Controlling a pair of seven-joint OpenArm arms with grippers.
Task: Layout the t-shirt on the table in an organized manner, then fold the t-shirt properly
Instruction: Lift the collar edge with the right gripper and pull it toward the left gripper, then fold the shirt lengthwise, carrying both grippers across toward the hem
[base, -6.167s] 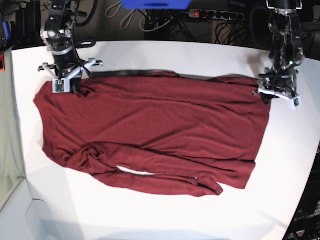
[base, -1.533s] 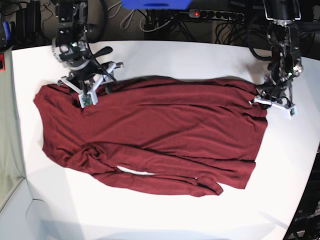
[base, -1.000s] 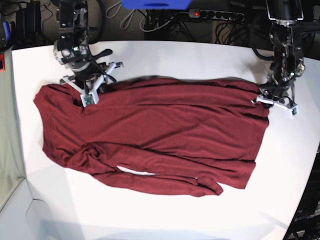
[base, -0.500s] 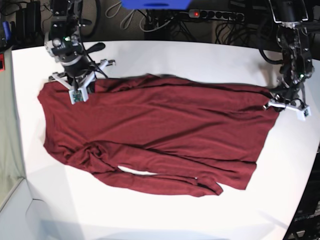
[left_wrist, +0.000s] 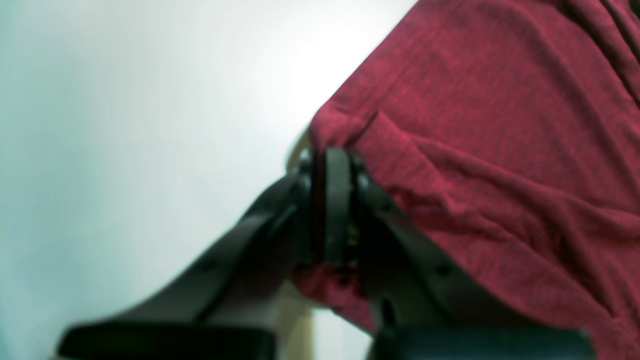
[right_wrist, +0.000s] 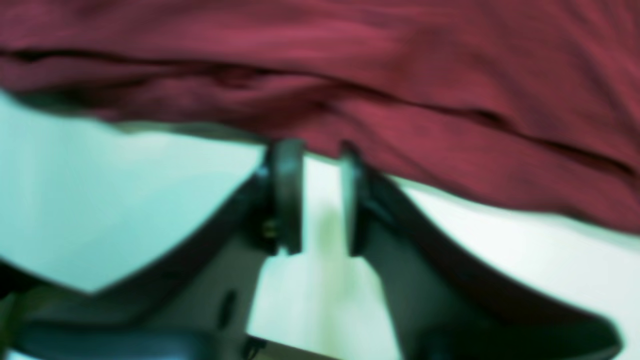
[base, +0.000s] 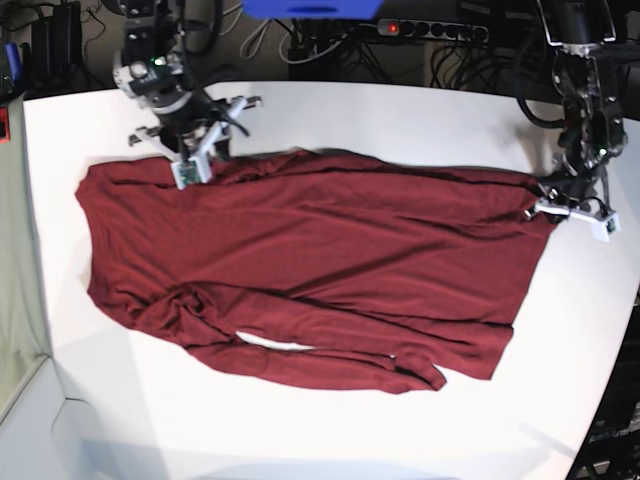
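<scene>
Maroon cloth covers most of my white desk: the t-shirt lies spread across its middle, wrinkled, with a bunched fold near the lower left hem and its far edge running between my two arms. My left end effector, on the base view's right, is pinched tight on the shirt's corner fabric, which wraps around the closed tips in the left wrist view; my right end effector, at the far left of the spread, stands partly apart with bare desk showing between its pads, the shirt's edge just touching the tips but not gripped. I judge the step in hand to be the laying-out, not yet the fold: to do it well I should get the right end effector back on the hem at a point that mirrors the left one, then draw both outward and low together so the far edge goes taut and straight, without lifting enough to drag the near hem into more creases. The desk is smooth and matte, so the cloth should slide easily and could overshoot. Beyond it, dark clutter: a power strip with a red light and tangled cables.
</scene>
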